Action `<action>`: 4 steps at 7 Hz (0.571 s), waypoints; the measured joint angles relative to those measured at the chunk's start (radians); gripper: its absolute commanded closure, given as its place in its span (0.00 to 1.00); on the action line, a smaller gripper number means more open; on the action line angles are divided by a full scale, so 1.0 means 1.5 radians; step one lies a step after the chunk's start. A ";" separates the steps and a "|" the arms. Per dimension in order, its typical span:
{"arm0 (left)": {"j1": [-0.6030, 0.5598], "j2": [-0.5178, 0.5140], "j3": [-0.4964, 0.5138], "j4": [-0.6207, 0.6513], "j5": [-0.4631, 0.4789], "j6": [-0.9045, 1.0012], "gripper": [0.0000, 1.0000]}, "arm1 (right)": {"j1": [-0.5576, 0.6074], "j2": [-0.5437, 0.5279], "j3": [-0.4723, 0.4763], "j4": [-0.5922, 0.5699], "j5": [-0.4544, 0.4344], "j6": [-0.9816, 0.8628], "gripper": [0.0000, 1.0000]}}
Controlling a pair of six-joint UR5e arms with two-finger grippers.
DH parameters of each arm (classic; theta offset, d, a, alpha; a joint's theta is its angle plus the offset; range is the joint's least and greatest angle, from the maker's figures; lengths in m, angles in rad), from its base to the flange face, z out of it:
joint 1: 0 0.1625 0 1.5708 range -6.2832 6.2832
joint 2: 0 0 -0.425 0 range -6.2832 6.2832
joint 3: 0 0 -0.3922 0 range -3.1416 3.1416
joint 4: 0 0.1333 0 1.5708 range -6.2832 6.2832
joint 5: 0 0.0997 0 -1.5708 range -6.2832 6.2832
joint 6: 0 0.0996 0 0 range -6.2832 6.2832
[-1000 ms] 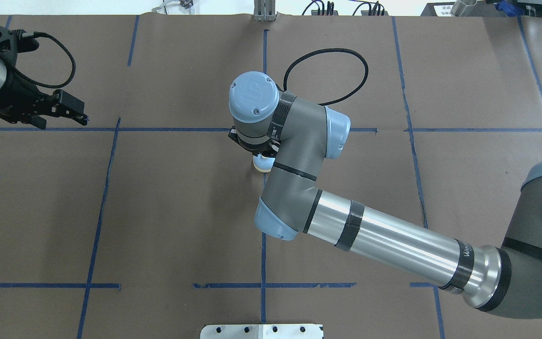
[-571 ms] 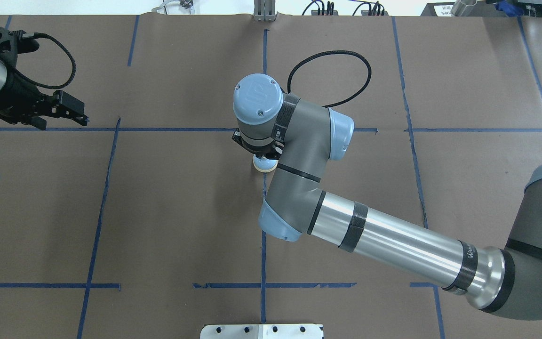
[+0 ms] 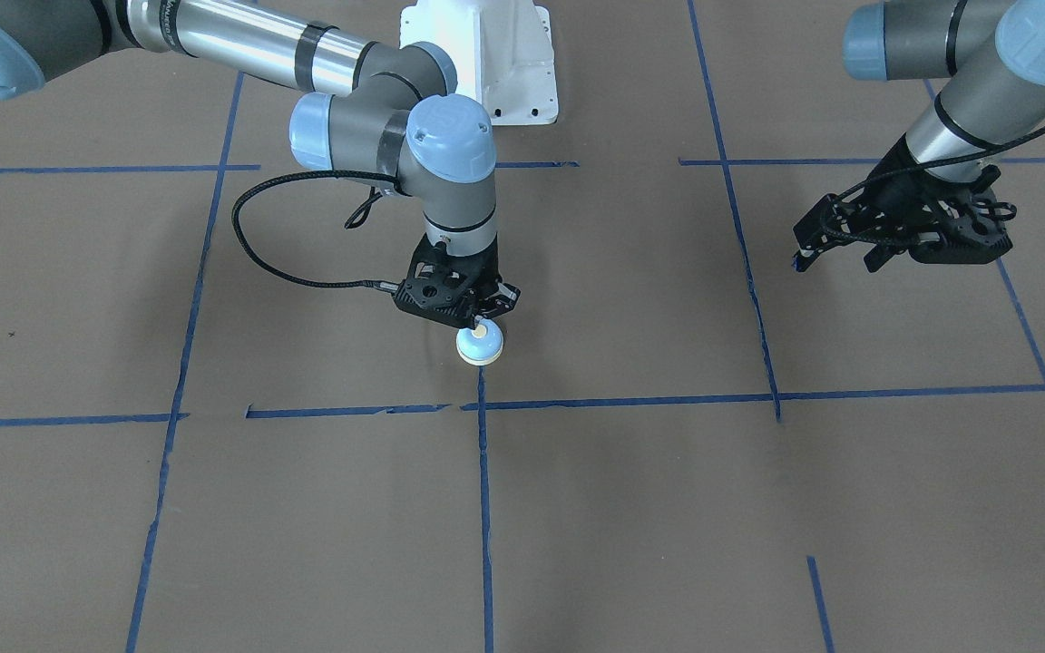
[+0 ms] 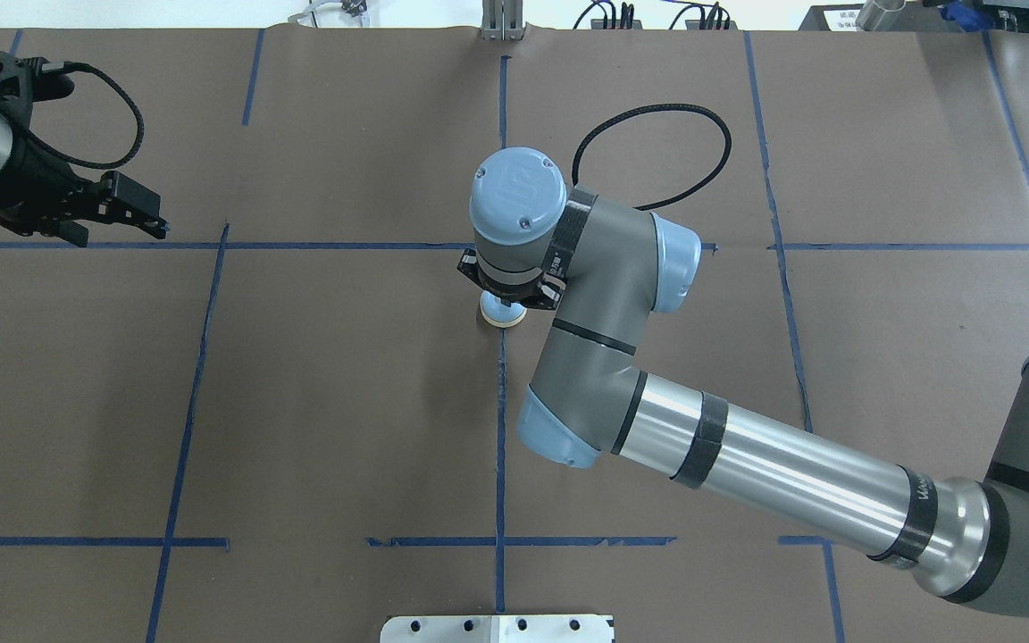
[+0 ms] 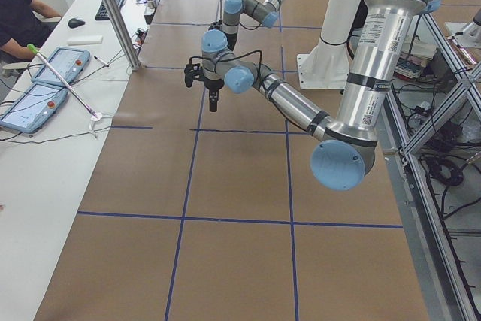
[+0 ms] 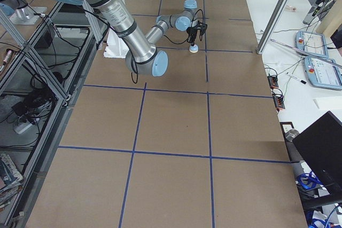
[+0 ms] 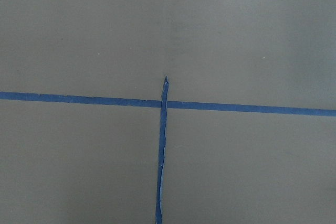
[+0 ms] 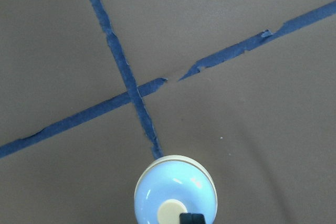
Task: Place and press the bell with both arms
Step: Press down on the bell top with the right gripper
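**A:** Sitting on the desk (image 3: 631, 508) already, is the call bell (image 3: 480, 345)?

**B:** Yes. It stands upright at centre frame in the front view, on the end of a blue tape line (image 8: 140, 113). It hasn't budged over the last second.

**A:** So what has changed?

**B:** The right arm (image 4: 765, 455) has slid its wrist toward the right of the overhead frame. The right gripper (image 3: 484, 316) now hangs just up-left of the bell in the front view. One black fingertip (image 8: 191, 217) overlaps the cream button (image 8: 169, 212), and those fingers are closed.

**A:** Meaning?

**B:** Placing looks done, I'd judge, and the pressing remains. The left gripper (image 4: 157, 219) waits at the overhead's upper left, well apart from the bell. Its fingers are open.
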 measured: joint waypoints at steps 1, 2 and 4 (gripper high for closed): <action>0.000 0.000 -0.002 0.000 0.000 0.000 0.00 | 0.000 -0.001 0.002 0.000 -0.002 0.000 1.00; 0.000 0.001 -0.003 0.000 0.000 0.000 0.00 | 0.000 0.001 0.002 0.001 -0.003 0.000 1.00; 0.000 0.001 -0.003 0.000 0.000 -0.001 0.00 | 0.000 0.002 0.001 0.003 -0.004 0.001 1.00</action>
